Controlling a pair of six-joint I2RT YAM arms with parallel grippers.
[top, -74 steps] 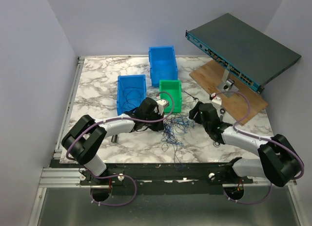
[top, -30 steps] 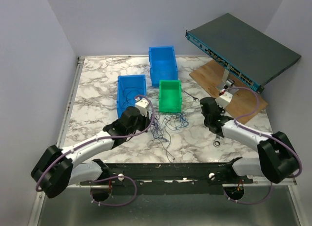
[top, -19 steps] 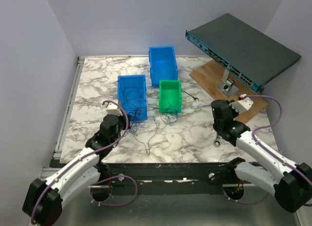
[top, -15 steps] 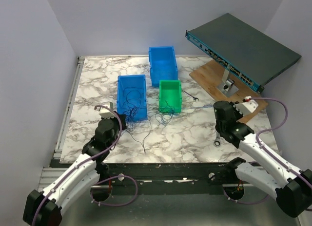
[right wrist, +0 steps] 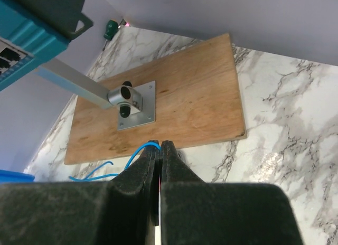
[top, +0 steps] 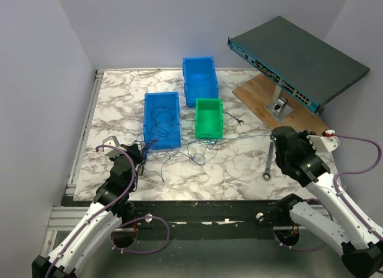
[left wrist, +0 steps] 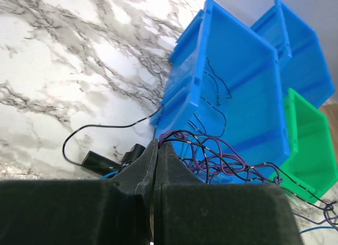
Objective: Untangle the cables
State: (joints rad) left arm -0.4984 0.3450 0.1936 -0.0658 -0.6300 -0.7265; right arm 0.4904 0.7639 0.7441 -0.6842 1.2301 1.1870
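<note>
My left claw (left wrist: 156, 147) pinches shut on thin purple and black tangled cables (left wrist: 200, 148), strung against the near end of a blue plastic bin (left wrist: 248, 81). My right claw (right wrist: 159, 145) clamps a thin blue cable (right wrist: 148, 144) beside a wooden board (right wrist: 179, 86).

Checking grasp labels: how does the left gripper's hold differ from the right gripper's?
The left gripper pinches several thin purple and black cables, while the right gripper pinches a single light-blue cable. The left gripper sits beside the near blue plastic bin, the right gripper at the edge of the wooden board. Shared: both are shut, with their fingers pressed together on the cable.
</note>
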